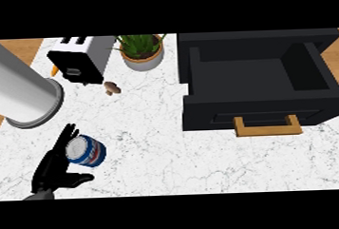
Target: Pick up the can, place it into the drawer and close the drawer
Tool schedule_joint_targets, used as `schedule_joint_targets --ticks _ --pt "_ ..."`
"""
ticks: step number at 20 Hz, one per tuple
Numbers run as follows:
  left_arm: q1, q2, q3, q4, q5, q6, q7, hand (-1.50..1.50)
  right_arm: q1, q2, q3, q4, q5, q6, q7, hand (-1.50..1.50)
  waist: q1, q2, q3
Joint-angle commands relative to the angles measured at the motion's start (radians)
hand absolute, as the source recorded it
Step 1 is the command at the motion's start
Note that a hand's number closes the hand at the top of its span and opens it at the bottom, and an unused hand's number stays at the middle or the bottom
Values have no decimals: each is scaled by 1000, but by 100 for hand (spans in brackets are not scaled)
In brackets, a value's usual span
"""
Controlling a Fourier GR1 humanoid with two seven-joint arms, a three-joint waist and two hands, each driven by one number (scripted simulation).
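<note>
The can (87, 151), blue and white with a silver lid, lies tilted on the white marble counter (174, 159) at the lower left. My left hand (53, 172) comes in from the lower edge right beside it. The straight fingers (65, 135) run up along the can's left side, and the thumb (79, 179) points right beneath it. The hand is open and not curled round the can. At the right stands the black drawer (260, 111), pulled open, with a wooden handle (267, 126) and nothing showing inside. My right hand is out of sight.
A thick grey cylinder (21, 88) crosses the upper left corner above the hand. A white toaster (80, 60), a potted plant (142, 51) and a small brown item (113, 88) stand along the back. Bare counter lies between can and drawer.
</note>
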Motion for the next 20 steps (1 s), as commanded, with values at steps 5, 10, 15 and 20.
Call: schedule_joint_targets --ticks 5,10,15,20 --pt "-45 -27 -9 53 43 3 5 -150 -1 20 -24 -69 -36 -33 72 -150 3 -1 0" --pt "-139 -3 6 168 73 -74 -20 150 18 60 36 -73 -1 -19 29 -150 0 0 0" --pt "-127 -53 -37 94 90 -106 29 150 143 60 9 -103 -102 29 7 -150 -5 -3 1" --pt "-158 -48 -38 -39 179 -151 164 150 49 60 0 -98 -66 7 67 -150 5 -2 1"
